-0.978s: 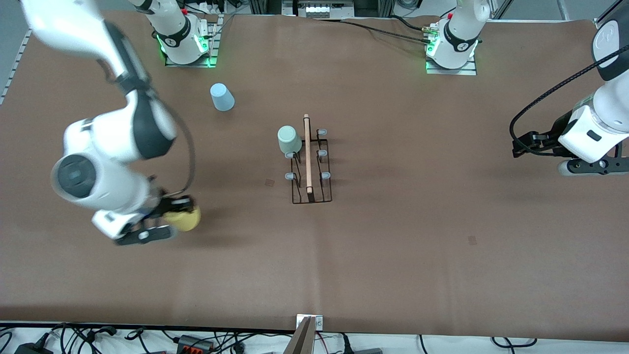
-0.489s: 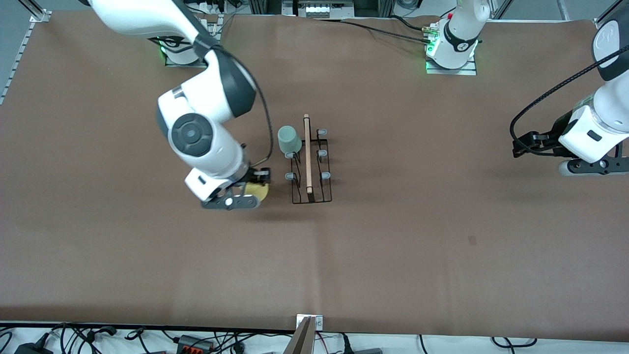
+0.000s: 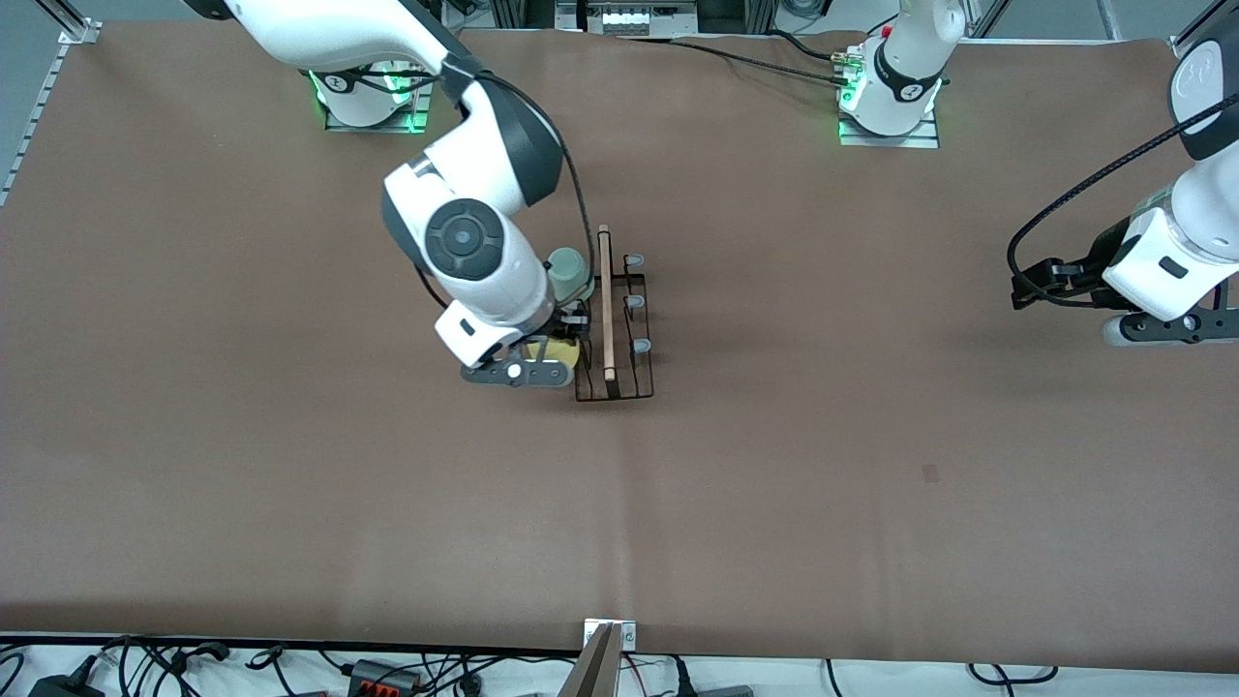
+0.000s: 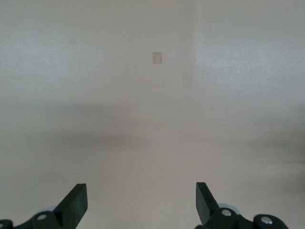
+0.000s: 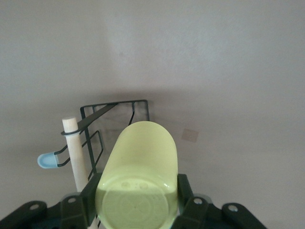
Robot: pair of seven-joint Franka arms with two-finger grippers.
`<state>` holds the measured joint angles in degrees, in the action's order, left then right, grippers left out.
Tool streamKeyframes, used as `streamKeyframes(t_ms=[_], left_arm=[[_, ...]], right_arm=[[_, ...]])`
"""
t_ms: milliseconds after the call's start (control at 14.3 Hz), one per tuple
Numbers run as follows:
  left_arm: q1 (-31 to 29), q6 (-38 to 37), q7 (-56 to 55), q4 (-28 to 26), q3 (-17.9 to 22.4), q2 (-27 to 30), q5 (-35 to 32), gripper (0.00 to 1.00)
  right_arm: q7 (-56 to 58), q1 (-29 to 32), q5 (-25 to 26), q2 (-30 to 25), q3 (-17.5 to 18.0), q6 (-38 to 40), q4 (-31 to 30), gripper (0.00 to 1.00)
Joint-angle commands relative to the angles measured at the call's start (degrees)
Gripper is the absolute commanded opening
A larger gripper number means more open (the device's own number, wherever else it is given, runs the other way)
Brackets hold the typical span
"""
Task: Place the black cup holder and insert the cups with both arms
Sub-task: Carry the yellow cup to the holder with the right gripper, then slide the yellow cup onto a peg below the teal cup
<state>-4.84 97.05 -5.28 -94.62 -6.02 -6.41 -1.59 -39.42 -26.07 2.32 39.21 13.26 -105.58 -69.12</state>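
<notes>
The black cup holder [image 3: 619, 329] stands mid-table, its wooden handle [image 3: 606, 300] on top. A pale green cup [image 3: 569, 273] sits upside down on a peg at the holder's end farther from the front camera. My right gripper [image 3: 552, 350] is shut on the yellow cup [image 3: 569, 356] and holds it over the holder's pegs on the right arm's side. In the right wrist view the yellow cup [image 5: 138, 167] fills the gripper [image 5: 138, 191], with the holder [image 5: 114, 112] and a peg tip [image 5: 46, 160] just past it. My left gripper [image 3: 1026, 286] waits open and empty [image 4: 141, 191]. The light blue cup is hidden.
The right arm's elbow [image 3: 503, 155] hangs over the table between its base [image 3: 363, 92] and the holder. The left arm's base [image 3: 891, 102] stands at the table's top edge. A small patch [image 3: 930, 472] marks the brown cover. Cables lie past the edge nearest the front camera.
My right arm has swung from the right arm's end of the table to the holder, carrying the yellow cup. It now covers the light blue cup. The left arm has not moved.
</notes>
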Motion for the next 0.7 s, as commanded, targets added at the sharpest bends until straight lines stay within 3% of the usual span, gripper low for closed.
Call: streamKeyframes(t_ms=[0,629], left_arm=[[-0.61,-0.54,0.54,-0.39,-0.31,0.61,0.01,1.00],[-0.69,-0.63,0.71,-0.39,0.04,0.52,1.59,1.00]], right_arm=[[-0.66,-0.91,-0.82,1.92,-0.78,-1.38,2.24,0.21],[-0.57,-1.79,-0.65,4.65,-0.78,-3.50,1.89,0.21]])
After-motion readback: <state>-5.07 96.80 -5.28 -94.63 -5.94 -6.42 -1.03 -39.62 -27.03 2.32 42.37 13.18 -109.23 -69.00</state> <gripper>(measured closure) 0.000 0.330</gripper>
